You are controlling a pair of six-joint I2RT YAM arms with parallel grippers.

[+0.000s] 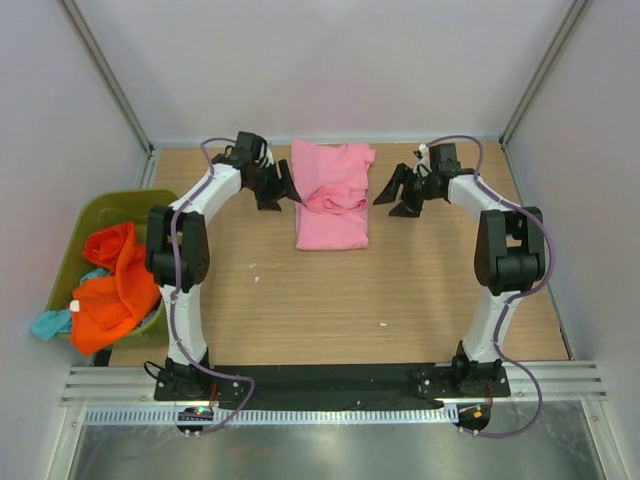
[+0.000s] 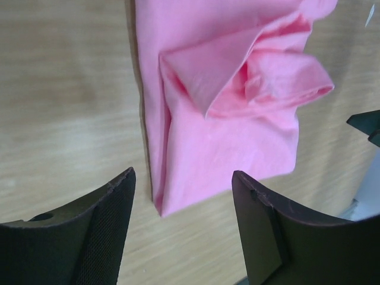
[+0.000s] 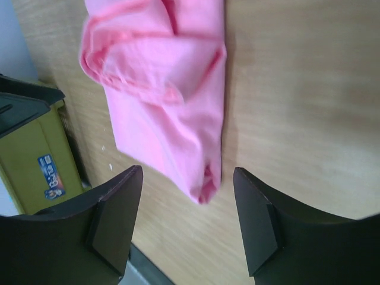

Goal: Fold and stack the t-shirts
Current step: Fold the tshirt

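- Your left claw [image 1: 280, 195] and right claw [image 1: 397, 200] are hanging spread, empty.
- The pink t-shirt [image 1: 333, 200] is lying half folded.
- The orange t-shirt [image 1: 118, 285] is waiting in the bin [image 1: 95, 210].

Left end effector [image 1: 283, 190] sits at 11 o'clock, jaws apart. Right end effector [image 1: 397, 193] sits at 1 o'clock, likewise spread

Pink t-shirt [image 1: 333, 195] folded, centre; orange t-shirt [image 1: 118, 285], teal t-shirt [image 1: 48, 323] heaped left.
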